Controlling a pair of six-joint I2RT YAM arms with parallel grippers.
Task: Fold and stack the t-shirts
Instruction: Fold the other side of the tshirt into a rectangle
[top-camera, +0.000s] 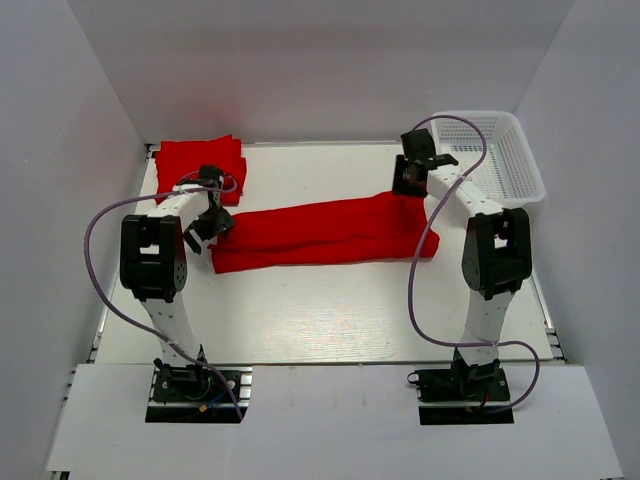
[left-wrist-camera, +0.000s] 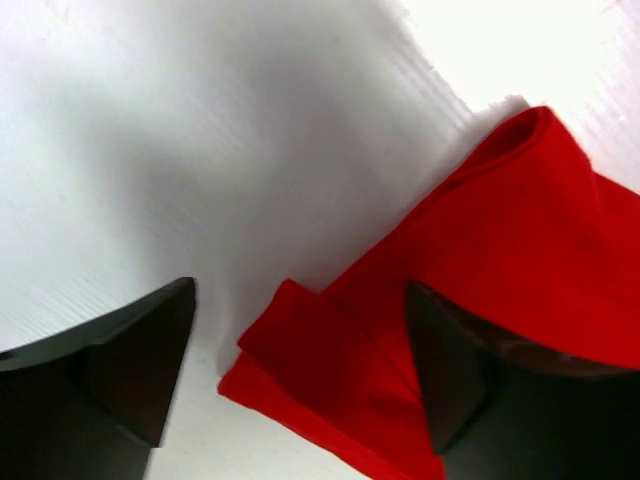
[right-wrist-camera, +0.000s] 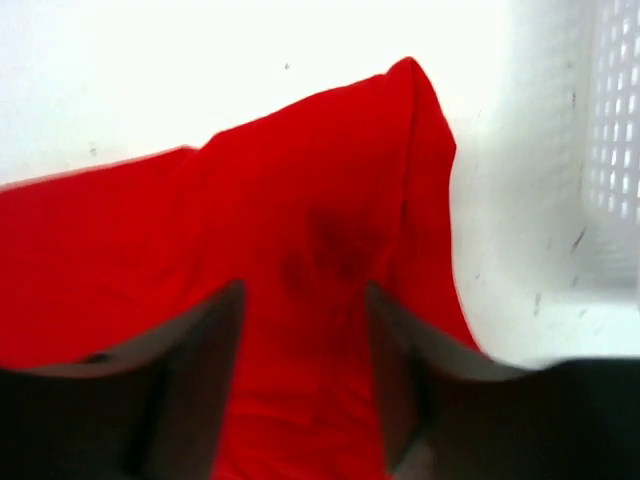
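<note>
Operator: Status, left to right?

Technician: Folded t-shirt (top-camera: 200, 165) lay at the far left corner of the table (top-camera: 320, 320). Left hand (top-camera: 208, 228) was spread above the left end of the long t-shirt (top-camera: 320, 232). Right hand (top-camera: 412, 172) straddled the cloth's right end, and whether it was pinching could not be confirmed. Basket (top-camera: 505, 160) sat at the far right.

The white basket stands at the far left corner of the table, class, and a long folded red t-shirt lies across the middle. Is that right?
Not quite. The white basket stands at the far right corner, as the top external view shows. The long folded red t-shirt does lie across the middle.
</note>
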